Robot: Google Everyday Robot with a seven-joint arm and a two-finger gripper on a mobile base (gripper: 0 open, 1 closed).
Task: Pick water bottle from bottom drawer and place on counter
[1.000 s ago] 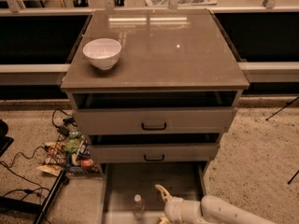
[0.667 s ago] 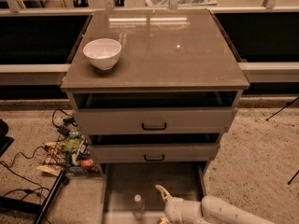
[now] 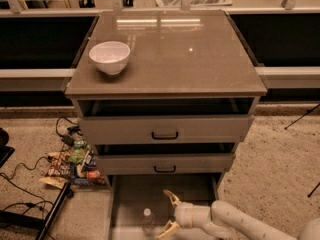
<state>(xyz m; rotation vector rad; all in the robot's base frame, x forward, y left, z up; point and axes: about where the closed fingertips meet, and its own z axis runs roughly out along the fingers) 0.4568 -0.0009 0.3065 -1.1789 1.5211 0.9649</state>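
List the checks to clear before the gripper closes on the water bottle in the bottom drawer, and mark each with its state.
1. Bottom drawer pulled out far enough to reach in: ok.
2. Water bottle standing upright on the drawer floor, white cap up: ok.
3. Gripper down in the drawer with its fingers spread open: ok.
4. Bottle between the fingers: not ok. The fingertips sit just to the image right of the bottle, not around it.
5. Counter has bare surface to the right of the white bowl for the placement: ok.
6. Bottle clears the middle drawer when lifted: cannot tell.
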